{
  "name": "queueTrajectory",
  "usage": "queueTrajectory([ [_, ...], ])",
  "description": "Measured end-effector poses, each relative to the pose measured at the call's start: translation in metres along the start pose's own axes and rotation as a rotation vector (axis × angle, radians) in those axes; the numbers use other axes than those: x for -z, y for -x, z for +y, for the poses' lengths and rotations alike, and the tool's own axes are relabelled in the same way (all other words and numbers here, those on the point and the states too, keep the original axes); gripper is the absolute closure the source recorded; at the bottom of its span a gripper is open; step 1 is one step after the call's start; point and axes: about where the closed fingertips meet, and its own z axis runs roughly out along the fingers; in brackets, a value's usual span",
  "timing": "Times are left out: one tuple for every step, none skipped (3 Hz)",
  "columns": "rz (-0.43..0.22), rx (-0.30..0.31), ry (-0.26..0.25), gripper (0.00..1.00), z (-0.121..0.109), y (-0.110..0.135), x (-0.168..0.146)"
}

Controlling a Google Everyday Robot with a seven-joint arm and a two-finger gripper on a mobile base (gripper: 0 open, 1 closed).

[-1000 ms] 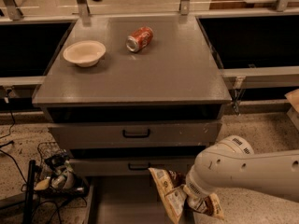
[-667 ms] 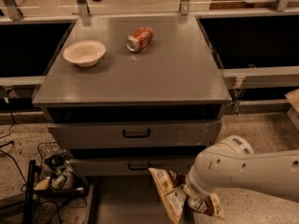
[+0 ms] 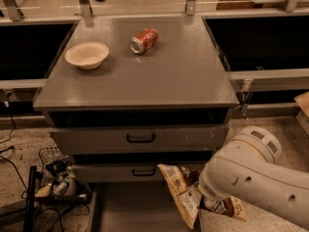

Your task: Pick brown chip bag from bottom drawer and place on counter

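The brown chip bag (image 3: pixel 179 191), tan and dark brown with a white panel, hangs tilted above the open bottom drawer (image 3: pixel 135 209), in front of the middle drawer's right side. My gripper (image 3: pixel 208 203) is mostly hidden under the white arm (image 3: pixel 256 178) at the lower right. It is shut on the bag's right part and holds it off the drawer's grey floor. The counter (image 3: pixel 178 74) is the flat grey top of the cabinet, above and behind the bag.
A cream bowl (image 3: pixel 87 55) sits at the counter's left and a red soda can (image 3: pixel 144 40) lies on its side near the back. Two upper drawers with black handles (image 3: pixel 140 138) are closed. A wire basket of clutter (image 3: pixel 58 175) and cables lie on the floor at left.
The arm and the chip bag have risen slightly above the bottom drawer. The bowl and the can have not moved.
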Motion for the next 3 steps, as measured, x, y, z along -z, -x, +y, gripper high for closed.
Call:
queueTrajectory([
  [-0.001,-0.007,0.002,1.0,-0.002,0.002,-0.004],
  [0.009,-0.024,0.0,1.0,-0.007,0.003,-0.009],
  [-0.025,-0.033,-0.076,1.0,-0.025,0.018,0.028],
])
